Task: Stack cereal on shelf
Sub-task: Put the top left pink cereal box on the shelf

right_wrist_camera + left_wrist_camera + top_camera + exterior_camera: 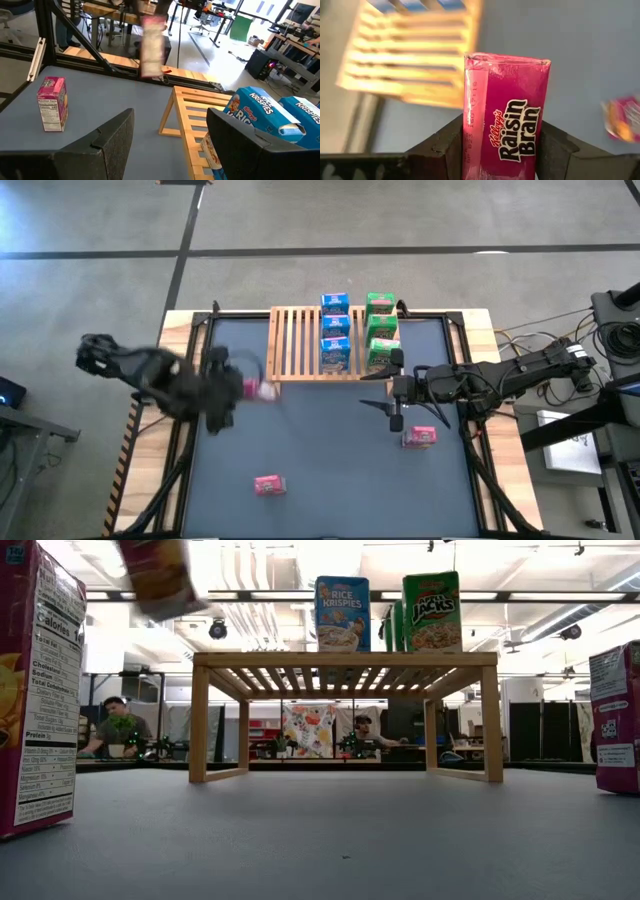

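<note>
My left gripper (240, 388) is shut on a pink cereal box (505, 115) and holds it above the table, left of the wooden shelf (300, 345). In the low view that box (160, 575) hangs tilted at the top left. Three blue boxes (335, 330) and three green boxes (381, 330) stand in two rows on the shelf's right part. Two more pink boxes stand on the table, one near the front edge (269, 485) and one at the right (418, 437). My right gripper (375, 392) hovers open in front of the shelf's right end, holding nothing. My left gripper pinches the pink box between its two fingers (440, 147), which sit on two opposite sides (470, 145) of it. The box's far end sticks out well past the fingers. It is lifted clear of the table and tilted.
The shelf's left slats (290, 340) are bare. The table's black frame (200, 330) runs along its edges, with cables and equipment (600, 330) beyond the right side. People sit at desks in the room behind (115, 725).
</note>
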